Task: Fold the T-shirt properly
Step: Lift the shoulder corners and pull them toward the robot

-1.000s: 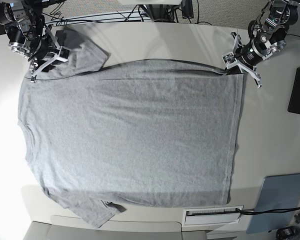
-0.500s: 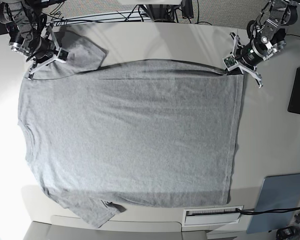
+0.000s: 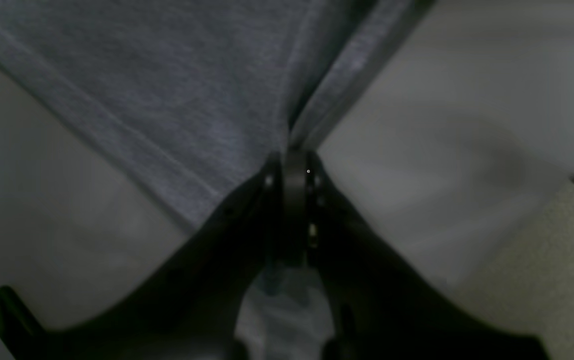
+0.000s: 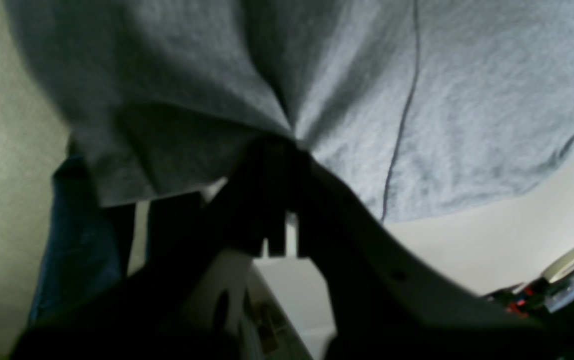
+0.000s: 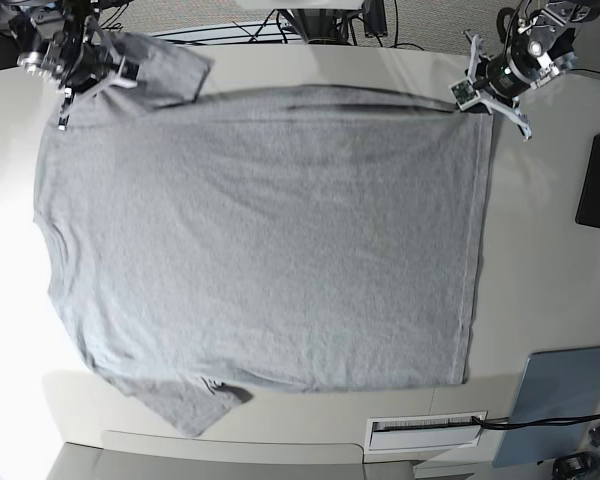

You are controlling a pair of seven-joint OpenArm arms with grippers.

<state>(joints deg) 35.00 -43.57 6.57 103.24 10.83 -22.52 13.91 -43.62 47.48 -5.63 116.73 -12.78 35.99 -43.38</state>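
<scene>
A: How are the arms sitting?

B: Both are reaching along the far edge of the pale, smooth table [image 5: 540, 260]. The left gripper [image 5: 467, 97] is angling down at the hem corner of the large heather-grey cotton T-shirt [image 5: 270, 240], its dark fingers pressed together on the folded cloth edge [image 3: 294, 145]. The right gripper [image 5: 72, 78] is perching by the far sleeve, clamping a pinch of grey fabric [image 4: 287, 131], which is puckering into creases around it.

A: And the shirt?

B: It is lying spread flat, plain side up, neck toward the right arm's side, hem toward the left arm's; the far edge is rising off the table toward both grips.

A: What else is showing?

B: A black rectangular slab [image 5: 598, 182] and a blue-grey flat panel [image 5: 560, 400] are lying beyond the hem, with a white vent-like strip [image 5: 425, 430] at the near edge and cables [image 5: 280, 25] trailing behind the table.
</scene>
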